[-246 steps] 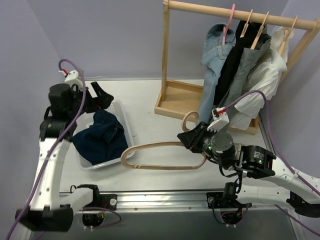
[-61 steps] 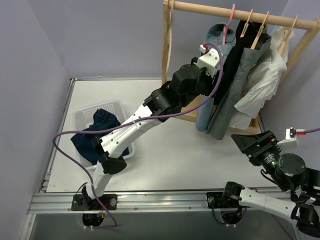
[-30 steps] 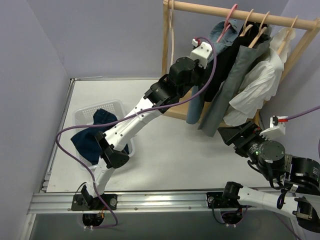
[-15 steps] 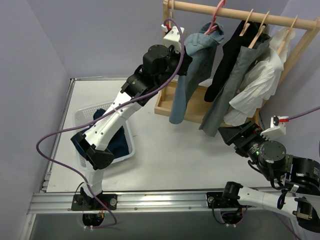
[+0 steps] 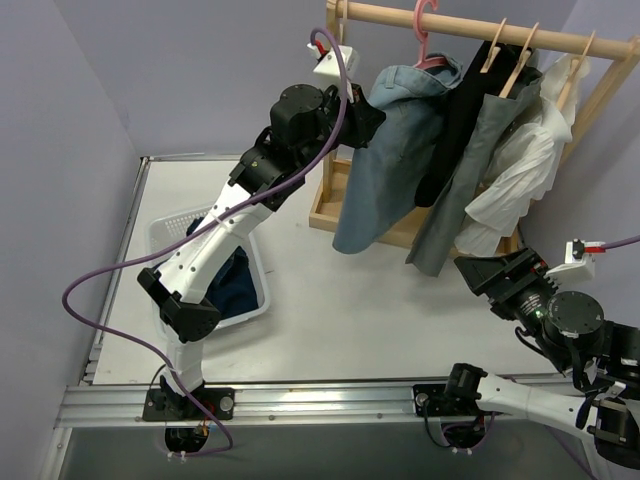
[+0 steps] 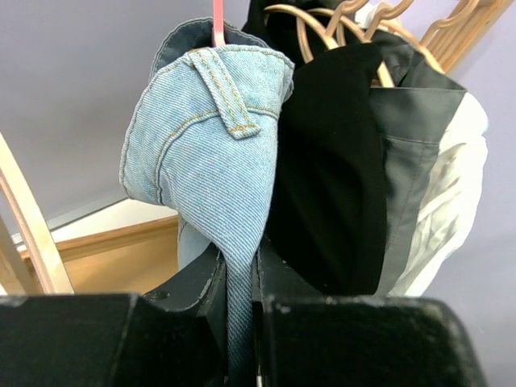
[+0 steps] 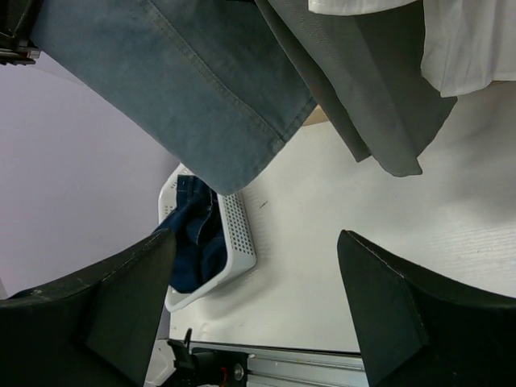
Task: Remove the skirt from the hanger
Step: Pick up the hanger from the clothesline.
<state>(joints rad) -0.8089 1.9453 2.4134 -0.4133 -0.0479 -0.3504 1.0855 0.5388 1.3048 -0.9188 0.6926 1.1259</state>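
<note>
The grey skirt (image 5: 470, 190) hangs from a pale wooden hanger (image 5: 519, 62) on the rail, between a black garment (image 5: 460, 110) and a white blouse (image 5: 520, 170). My left gripper (image 5: 365, 110) is raised beside the rail and shut on the side of a light-blue denim garment (image 5: 395, 160) that hangs from a pink hanger (image 5: 425, 30). The left wrist view shows the denim (image 6: 210, 137) pinched in the left gripper (image 6: 242, 290), with the skirt (image 6: 415, 145) behind it. My right gripper (image 5: 480, 272) is open below the skirt's hem (image 7: 363, 89), with nothing between its fingers.
The wooden rack's post (image 5: 332, 100) and base tray (image 5: 340, 210) stand at the back right. A white basket (image 5: 170, 235) with a dark blue garment (image 5: 235, 280) sits at the left. More wooden hanger hooks (image 6: 322, 20) crowd the rail.
My left gripper has pulled the denim garment left, and the pink hanger has slid left along the rail. The right arm has drawn back slightly to the right.
</note>
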